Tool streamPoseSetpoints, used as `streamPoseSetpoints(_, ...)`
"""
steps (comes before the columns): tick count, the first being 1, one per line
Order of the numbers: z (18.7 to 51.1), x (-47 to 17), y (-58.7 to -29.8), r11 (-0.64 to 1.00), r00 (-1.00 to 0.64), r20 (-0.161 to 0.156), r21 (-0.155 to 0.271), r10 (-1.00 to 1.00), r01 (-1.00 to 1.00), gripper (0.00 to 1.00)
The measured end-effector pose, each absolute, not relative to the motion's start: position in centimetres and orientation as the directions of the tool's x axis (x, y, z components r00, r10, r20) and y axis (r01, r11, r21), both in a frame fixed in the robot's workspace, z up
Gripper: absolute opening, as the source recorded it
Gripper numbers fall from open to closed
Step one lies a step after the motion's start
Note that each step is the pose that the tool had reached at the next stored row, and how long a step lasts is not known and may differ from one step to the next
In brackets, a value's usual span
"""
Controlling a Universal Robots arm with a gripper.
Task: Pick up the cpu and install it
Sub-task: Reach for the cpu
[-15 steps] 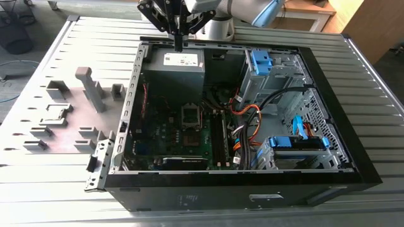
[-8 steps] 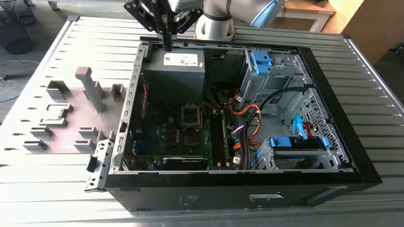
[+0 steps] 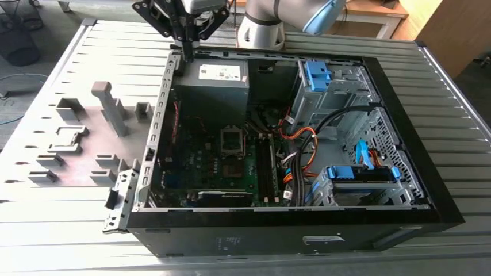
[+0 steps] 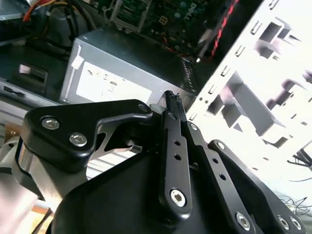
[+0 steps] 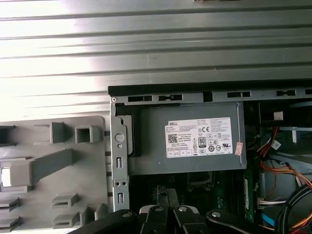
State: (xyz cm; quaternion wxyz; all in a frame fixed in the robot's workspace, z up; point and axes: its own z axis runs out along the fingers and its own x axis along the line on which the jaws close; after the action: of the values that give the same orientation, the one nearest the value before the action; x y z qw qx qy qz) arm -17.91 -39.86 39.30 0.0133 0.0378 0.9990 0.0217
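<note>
My black gripper (image 3: 186, 55) hangs over the far rim of the open computer case (image 3: 399, 123), above the power supply. In the second wrist view its fingertips (image 4: 171, 96) are pressed together with nothing visible between them. The dark socket frame (image 3: 232, 140) sits on the green motherboard (image 3: 201, 164) in the middle of the case, well nearer the camera than the gripper. On the grey plate (image 3: 84, 167) at the exterior view's left, a small pale square that looks like the cpu (image 3: 69, 134) rests in a holder block, far from the gripper.
The grey power supply (image 5: 187, 145) lies right under the gripper. A tall grey post (image 3: 110, 109) and several low holder blocks stand on the plate. Orange and black cables (image 3: 303, 144) and blue drive bays (image 3: 360, 172) crowd the case's right half. The table (image 3: 460, 115) is slatted metal.
</note>
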Motion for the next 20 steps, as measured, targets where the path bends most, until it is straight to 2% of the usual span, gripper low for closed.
streamPoseSetpoints(20, 39.2, -24.0, -39.3, 0.996, -0.997, -0.025, 0.044, 0.076, 0.075, 0.11)
